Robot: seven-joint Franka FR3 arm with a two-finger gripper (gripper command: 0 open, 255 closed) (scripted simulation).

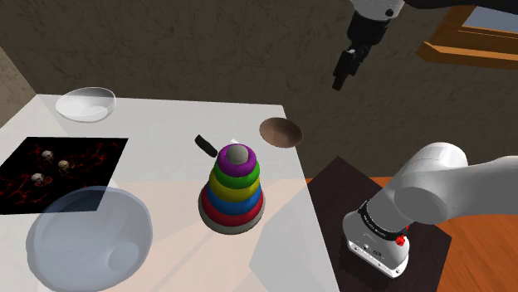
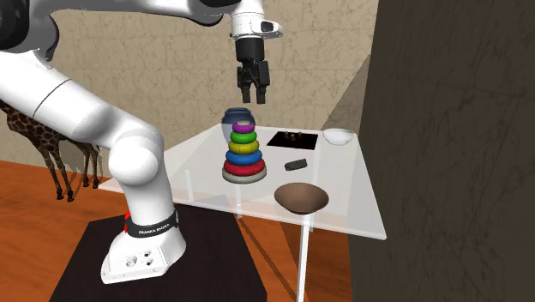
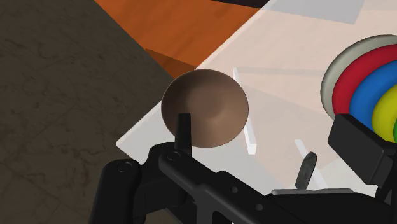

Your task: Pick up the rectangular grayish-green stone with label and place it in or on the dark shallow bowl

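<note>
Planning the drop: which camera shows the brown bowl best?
The wrist view: the bowl is large, its inside seen from above. The shoulder view shows it small; the second exterior view shows it side-on, mostly its outside.

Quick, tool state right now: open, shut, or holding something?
Tool: open, holding nothing; the stone lies on the table.

Ring stacker [image 1: 233,192] sits mid-tabletop [image 1: 166,124], toward the edge nearest the stand [image 1: 328,195]. Stone [image 1: 205,146] lies just behind it, apart. Shallow bowl [image 1: 280,132] is on that edge, near the far corner. Opposite edge: small bowl [image 1: 85,103] at the far corner, large bowl [image 1: 87,236] at the near corner, printed mat [image 1: 62,172] between them.
</note>
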